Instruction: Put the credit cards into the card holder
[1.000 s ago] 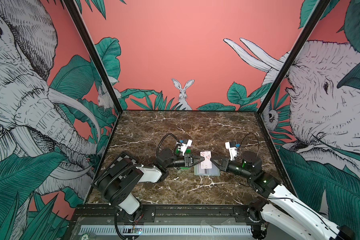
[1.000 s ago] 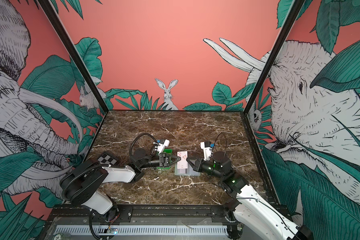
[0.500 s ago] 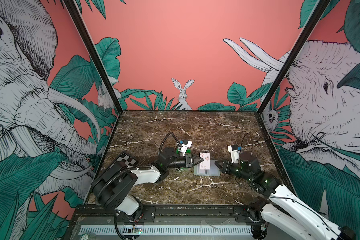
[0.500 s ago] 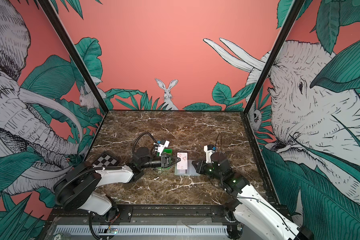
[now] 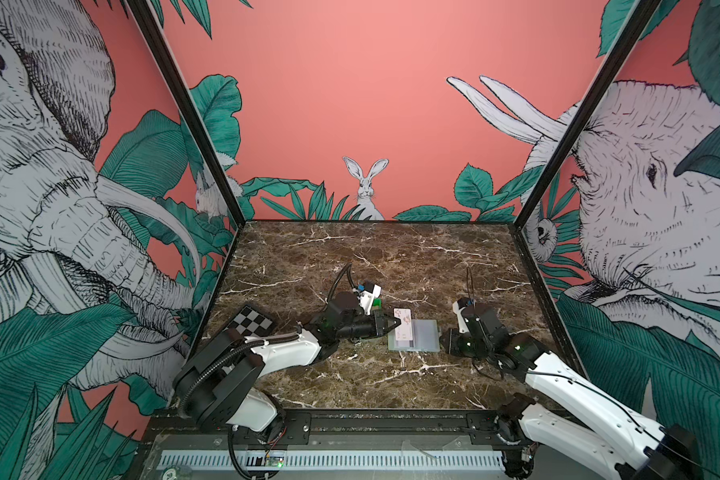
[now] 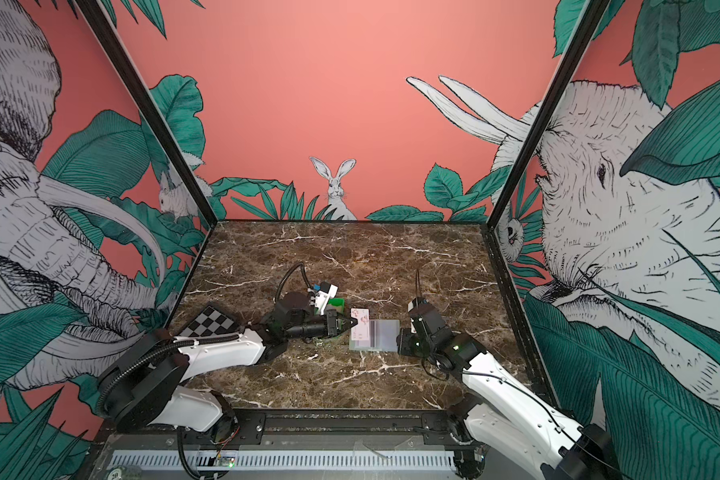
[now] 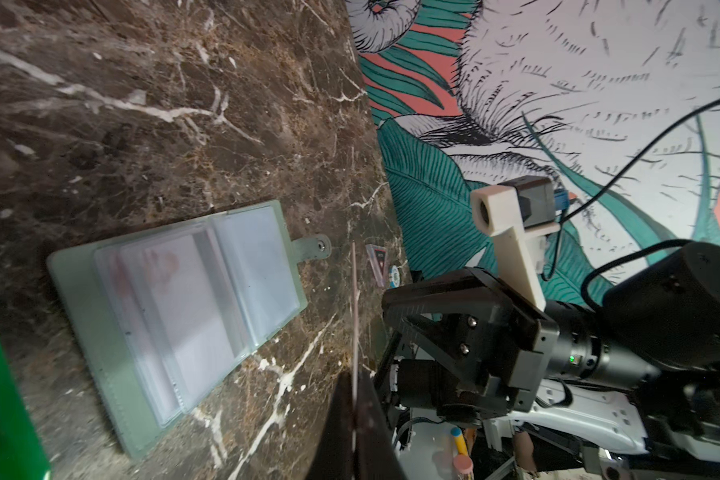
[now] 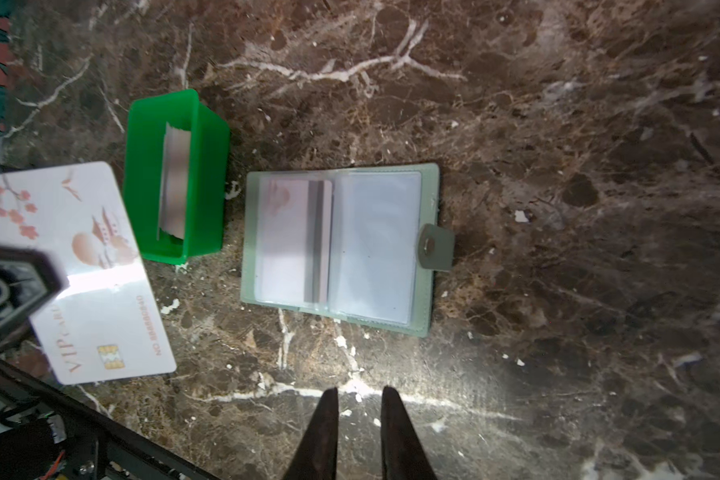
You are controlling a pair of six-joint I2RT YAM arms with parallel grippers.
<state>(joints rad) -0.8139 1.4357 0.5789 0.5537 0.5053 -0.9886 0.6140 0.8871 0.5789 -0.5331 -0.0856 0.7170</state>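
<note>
The pale green card holder (image 8: 421, 299) lies open on the marble, in both top views (image 5: 427, 337) (image 6: 385, 338). One card (image 8: 296, 237) sits in a clear sleeve on its left page. My left gripper (image 7: 355, 386) is shut on a white credit card (image 8: 80, 270) with pink blossoms. It holds the card on edge just above the holder's left side (image 5: 404, 328). More credit cards (image 8: 175, 183) stand in the bright green tray (image 8: 208, 166). My right gripper (image 8: 360, 392) is open and empty, low over the table just right of the holder (image 5: 447, 340).
The green tray (image 5: 376, 306) stands behind the left gripper, close to the holder's left edge. A checkerboard tile (image 5: 252, 322) lies at the table's left edge. The holder's snap tab (image 8: 435, 245) points toward my right gripper. Printed walls close in three sides.
My right gripper has let go of the card, opened a little and drawn back to the right. My left gripper has shut on the card and keeps it over the holder.
</note>
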